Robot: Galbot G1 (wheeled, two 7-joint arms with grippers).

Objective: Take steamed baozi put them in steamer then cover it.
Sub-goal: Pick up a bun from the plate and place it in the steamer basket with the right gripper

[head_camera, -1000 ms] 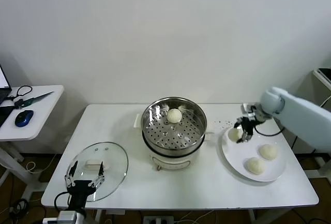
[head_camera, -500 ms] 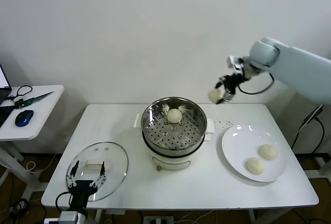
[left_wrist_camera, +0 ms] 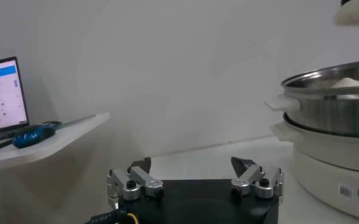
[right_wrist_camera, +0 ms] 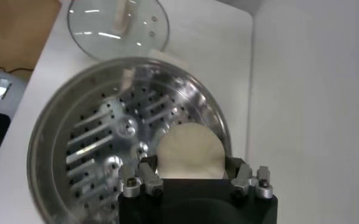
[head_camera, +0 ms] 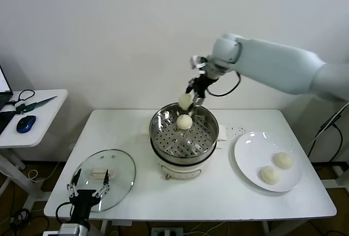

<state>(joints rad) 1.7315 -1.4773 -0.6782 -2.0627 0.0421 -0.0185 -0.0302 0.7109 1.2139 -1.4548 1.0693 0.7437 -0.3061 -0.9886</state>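
Head view: right gripper (head_camera: 189, 98) hung over the far rim of the steamer (head_camera: 184, 132), fingers closed on one baozi (head_camera: 185, 101); second baozi (head_camera: 184, 121) lay inside. Cover (head_camera: 103, 179) lay on the table. Left wrist view: left gripper (left_wrist_camera: 194, 180) spread wide, empty. Right wrist view: held baozi (right_wrist_camera: 189, 152) above the perforated floor.

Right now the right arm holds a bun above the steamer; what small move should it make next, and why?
Probably lower it while moving left and toward the front of the steamer. The right tool grips a baozi above the steamer, over its far side. One baozi in the steamer lies just below, so it should aim for the bare perforated floor beside it before opening.
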